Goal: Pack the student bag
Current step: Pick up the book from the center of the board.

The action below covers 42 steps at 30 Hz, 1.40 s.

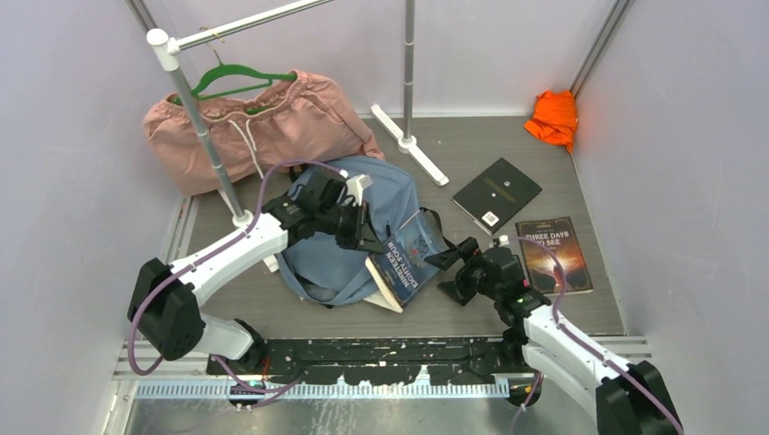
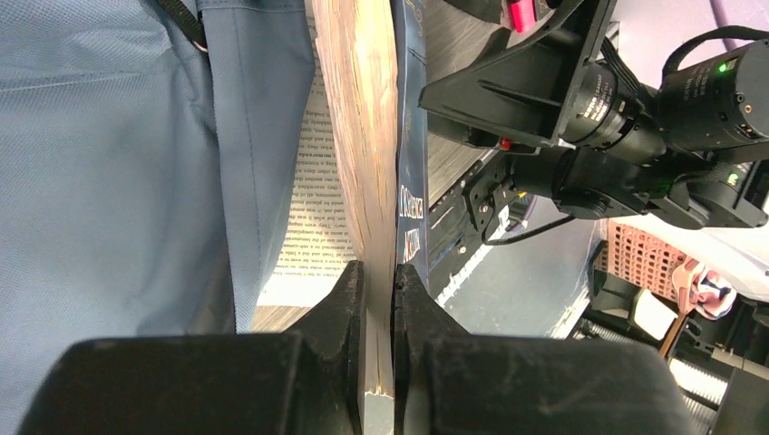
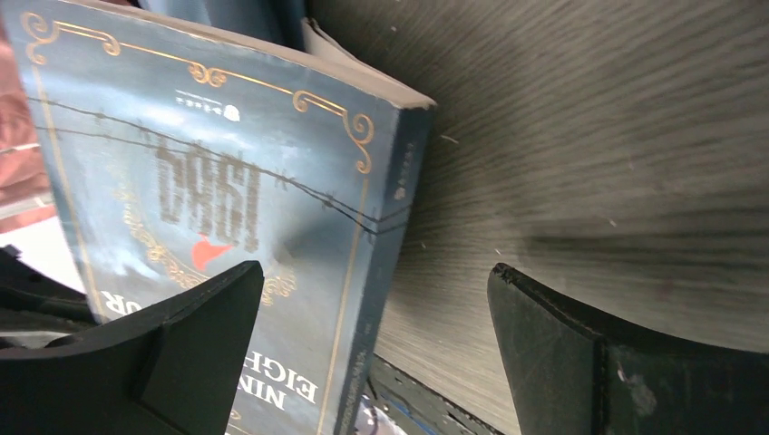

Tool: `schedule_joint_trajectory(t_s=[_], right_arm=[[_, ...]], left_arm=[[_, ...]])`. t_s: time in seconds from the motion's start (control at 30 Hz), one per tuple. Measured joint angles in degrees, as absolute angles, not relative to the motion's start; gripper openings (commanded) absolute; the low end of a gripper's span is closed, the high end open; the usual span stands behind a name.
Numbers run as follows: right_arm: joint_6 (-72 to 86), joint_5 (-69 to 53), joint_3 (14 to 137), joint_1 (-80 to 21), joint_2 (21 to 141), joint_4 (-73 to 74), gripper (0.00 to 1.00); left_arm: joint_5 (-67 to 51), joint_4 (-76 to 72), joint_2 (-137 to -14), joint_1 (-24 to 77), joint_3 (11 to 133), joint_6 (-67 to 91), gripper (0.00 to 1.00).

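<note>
Top external: backpack (image 1: 399, 195) lies on the table (image 1: 472, 145), left of centre, just in front of a pink garment (image 1: 272, 127) on a green hanger (image 1: 238, 77). Left arm reaches across the bag. Left gripper (image 1: 370, 237) sits at the bag's right side, on a blue book (image 1: 410, 256). The book is tilted, half over the bag's right edge and half over the table. Right gripper (image 1: 444, 256) is just right of the book, pointing at it.

Left wrist: left gripper (image 2: 381, 308) is clamped on the blue book (image 2: 363, 136). Fingers (image 2: 340, 308) are nearly together, pinching the cover plus a block of pages. One printed page is splayed off on the backpack (image 2: 109, 163) side. Bag fabric fills the left of this view. The right arm (image 2: 635, 118) is on the far side of the book.

Right wrist: right gripper (image 3: 376, 335) has its fingers (image 3: 181, 344) wide apart, the blue book's spine edge and bare table showing between them. The blue book (image 3: 227, 181) stands close in front, cover facing the camera. One finger overlaps the cover in view; can't tell whether it touches.

Elsewhere in the top view: a black book (image 1: 496, 193) and a dark picture-cover book (image 1: 553, 254) lie flat on the table, right of the bag and apart from it. An orange cloth (image 1: 553, 118) is in the far right corner.
</note>
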<state>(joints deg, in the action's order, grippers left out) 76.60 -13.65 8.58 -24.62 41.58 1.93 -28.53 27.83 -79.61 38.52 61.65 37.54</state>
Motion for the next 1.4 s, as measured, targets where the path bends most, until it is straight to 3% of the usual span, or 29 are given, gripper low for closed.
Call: schedule_joint_trajectory(t_s=[0.33, 0.37, 0.5, 0.57, 0.63, 0.77, 0.8, 0.83, 0.87, 0.93, 1.0, 1.07, 1.23, 1.4], right_arm=[[83.0, -13.1, 4.8, -24.6, 55.0, -25.3, 0.96], [83.7, -12.9, 4.6, -24.6, 56.5, -27.5, 0.91], [86.1, -12.4, 3.6, -24.6, 59.9, -34.5, 0.54], [86.8, -11.9, 3.0, -24.5, 59.8, -36.1, 0.43], [86.9, -11.6, 2.9, -24.4, 59.3, -36.1, 0.36], [85.7, -11.5, 3.1, -24.1, 56.1, -33.5, 0.35], [85.1, -11.5, 3.4, -24.1, 54.8, -31.5, 0.28], [84.3, -11.6, 4.0, -24.1, 53.6, -29.6, 0.13], [83.7, -11.7, 4.6, -24.1, 52.7, -27.8, 0.04], [81.8, -12.2, 6.4, -24.0, 50.1, -23.7, 0.01], [79.3, -12.3, 9.5, -24.0, 46.3, -15.8, 0.01], [76.2, -11.2, 13.6, -24.3, 42.7, -6.3, 0.01], [65.8, -3.1, 28.9, -24.6, 38.2, 18.3, 0.01], [60.5, 5.8, 43.8, -24.6, 43.9, 33.8, 0.01]], left_arm=[[-30.4, 23.1, -79.6, 38.5, 58.2, 40.8, 0.00], [-30.5, 22.8, -79.6, 38.4, 58.0, 41.1, 0.00], [-31.1, 22.5, -79.6, 38.2, 57.8, 41.8, 0.00], [-31.3, 22.4, -79.7, 38.0, 57.7, 42.0, 0.00], [-31.4, 22.3, -79.8, 37.8, 57.3, 42.0, 0.00], [-31.4, 22.3, -81.5, 37.8, 56.5, 42.0, 0.00], [-31.4, 22.5, -82.2, 37.8, 56.4, 42.0, 0.00], [-31.4, 22.6, -82.9, 37.8, 56.4, 42.0, 0.00], [-31.5, 22.9, -83.7, 37.9, 56.4, 41.8, 0.02], [-31.1, 24.2, -84.7, 38.2, 56.4, 41.2, 0.22], [-30.8, 26.2, -84.9, 38.5, 56.9, 40.3, 0.54], [-30.3, 28.3, -84.8, 39.3, 58.7, 39.7, 0.70], [-29.2, 29.5, -79.5, 40.5, 61.4, 37.8, 0.77], [-23.1, 30.0, -71.2, 44.8, 63.6, 34.7, 0.81]])
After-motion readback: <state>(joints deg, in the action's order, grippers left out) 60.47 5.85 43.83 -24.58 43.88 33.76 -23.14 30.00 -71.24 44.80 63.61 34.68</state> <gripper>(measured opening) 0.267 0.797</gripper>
